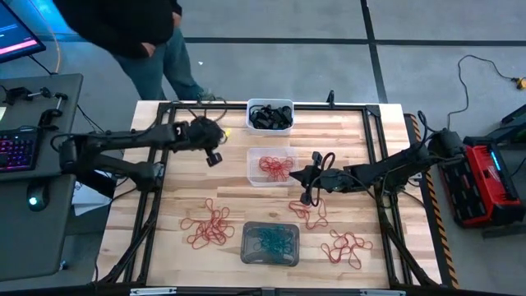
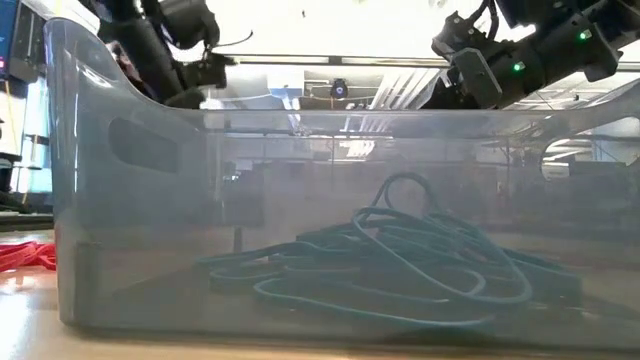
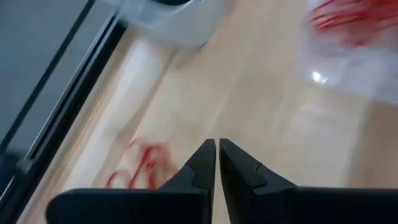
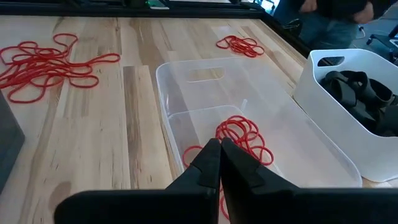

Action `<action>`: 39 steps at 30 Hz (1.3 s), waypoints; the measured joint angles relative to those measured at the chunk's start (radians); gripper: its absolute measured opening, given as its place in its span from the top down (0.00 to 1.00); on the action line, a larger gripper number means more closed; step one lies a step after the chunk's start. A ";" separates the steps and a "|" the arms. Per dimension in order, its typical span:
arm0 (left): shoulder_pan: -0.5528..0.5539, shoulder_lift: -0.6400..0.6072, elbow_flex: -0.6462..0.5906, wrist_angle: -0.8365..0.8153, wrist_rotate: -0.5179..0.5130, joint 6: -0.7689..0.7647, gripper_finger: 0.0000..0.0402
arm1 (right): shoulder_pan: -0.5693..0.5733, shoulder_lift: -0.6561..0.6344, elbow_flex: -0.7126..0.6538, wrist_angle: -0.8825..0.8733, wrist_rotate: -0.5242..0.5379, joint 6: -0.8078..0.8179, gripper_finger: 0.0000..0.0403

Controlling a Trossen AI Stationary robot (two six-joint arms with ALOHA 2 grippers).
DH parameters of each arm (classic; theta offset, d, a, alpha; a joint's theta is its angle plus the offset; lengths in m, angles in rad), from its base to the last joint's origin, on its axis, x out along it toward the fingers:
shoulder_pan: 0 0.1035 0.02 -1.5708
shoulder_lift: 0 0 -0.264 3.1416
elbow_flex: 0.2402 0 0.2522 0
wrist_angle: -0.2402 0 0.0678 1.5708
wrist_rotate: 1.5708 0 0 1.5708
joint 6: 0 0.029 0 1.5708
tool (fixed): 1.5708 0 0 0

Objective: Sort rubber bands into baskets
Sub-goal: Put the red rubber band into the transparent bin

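Three baskets stand in a row down the table's middle: a white one (image 1: 269,115) with black rubber bands (image 4: 360,93), a clear one (image 1: 269,167) with red bands (image 4: 245,137), and a grey one (image 1: 269,244) with teal bands (image 2: 400,260). Loose red bands lie in piles on the wood (image 1: 209,226) (image 1: 311,211) (image 1: 347,247). My right gripper (image 4: 219,146) is shut just above the clear basket's right end (image 1: 302,176). My left gripper (image 3: 217,149) hangs shut above bare wood left of the clear basket (image 1: 214,156), with nothing between its fingers. My right gripper's shut fingertips (image 4: 210,155) stand in front of the red bands in the clear basket. I cannot tell whether a band is pinched between them or whether they touch any.
A black frame rail (image 1: 164,164) runs round the table's edges. A person (image 1: 140,33) stands beyond the far left corner. A loose pile of red bands lies between the white basket and the left rail, and bare wood along the near edge beside the grey basket.
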 joint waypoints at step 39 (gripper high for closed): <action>0.482 0.436 0.000 0.259 0.222 -0.054 0.69 | 0.000 0.000 0.000 -0.045 -0.029 0.027 1.00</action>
